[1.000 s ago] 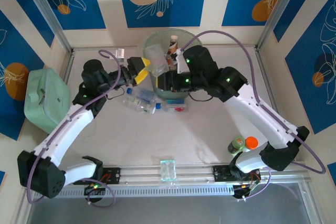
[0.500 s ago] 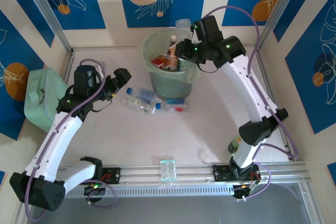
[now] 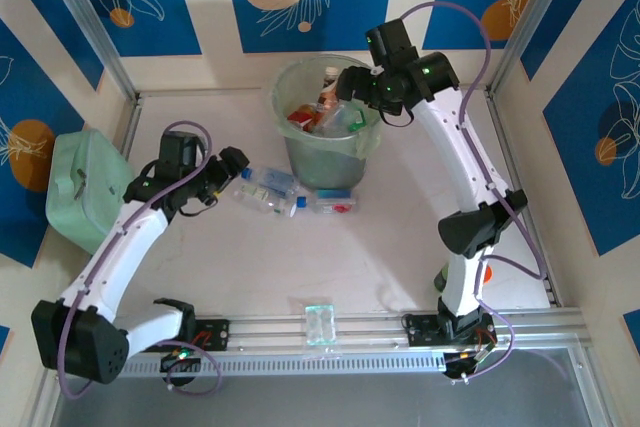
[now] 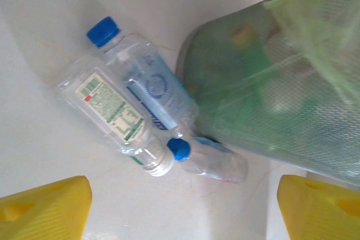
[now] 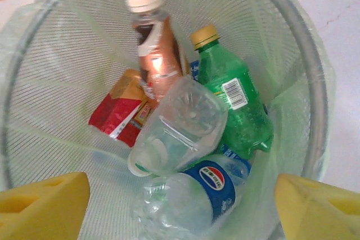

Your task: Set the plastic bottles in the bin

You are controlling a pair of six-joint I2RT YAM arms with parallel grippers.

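Observation:
Three clear plastic bottles lie together on the table against the foot of the bin (image 4: 270,99). One has a blue cap (image 4: 152,82), one a green-and-white label (image 4: 109,105), and the third is a short one with a blue cap (image 4: 216,161). My left gripper (image 4: 183,212) hovers open just short of them, also seen from above (image 3: 222,175). My right gripper (image 5: 180,212) is open over the bin (image 3: 325,152). Inside lie a clear bottle (image 5: 174,130), a blue-labelled bottle (image 5: 197,195), a green bottle (image 5: 233,94) and a brownish bottle (image 5: 154,43).
A red carton (image 5: 121,111) lies in the bin too. A mint green lidded box (image 3: 85,187) stands at the left wall. A small clear item (image 3: 320,322) sits on the front rail. An orange-topped item (image 3: 487,272) peeks out behind the right arm.
My right gripper has opened and the clear bottle it held over the bin now lies inside. My left arm has drawn back from the bin toward the bottles on the table.

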